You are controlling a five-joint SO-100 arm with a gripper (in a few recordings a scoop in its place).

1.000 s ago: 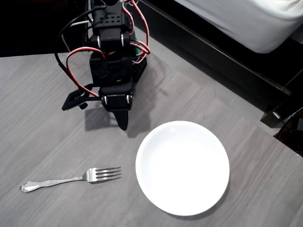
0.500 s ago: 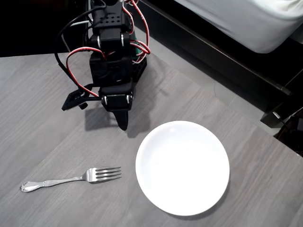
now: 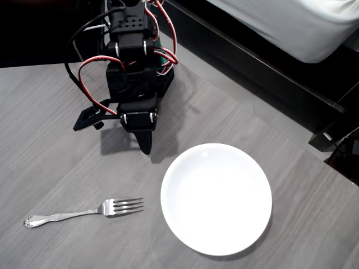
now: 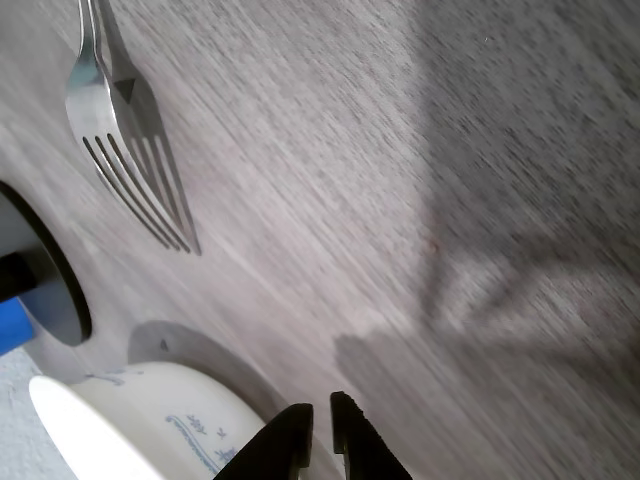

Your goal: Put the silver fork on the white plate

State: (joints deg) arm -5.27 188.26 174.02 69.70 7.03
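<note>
The silver fork (image 3: 84,213) lies flat on the grey table at the lower left, tines pointing right toward the white plate (image 3: 216,199). The plate sits bare at the lower centre-right. My gripper (image 3: 146,147) hangs above the table, beyond the plate's upper left rim and well clear of the fork. It is shut with nothing in it. In the wrist view the fork (image 4: 130,160) is at the upper left, and the shut gripper (image 4: 320,430) pokes up from the bottom edge. A white curved dish edge (image 4: 130,420) with faint blue marks shows at the lower left.
The arm's base with red and black cables (image 3: 134,50) stands at the back of the table. The table's edge (image 3: 280,134) runs diagonally at the right, with a dark gap and white bedding (image 3: 303,28) beyond. Bare grey tabletop (image 3: 50,162) lies between gripper and fork.
</note>
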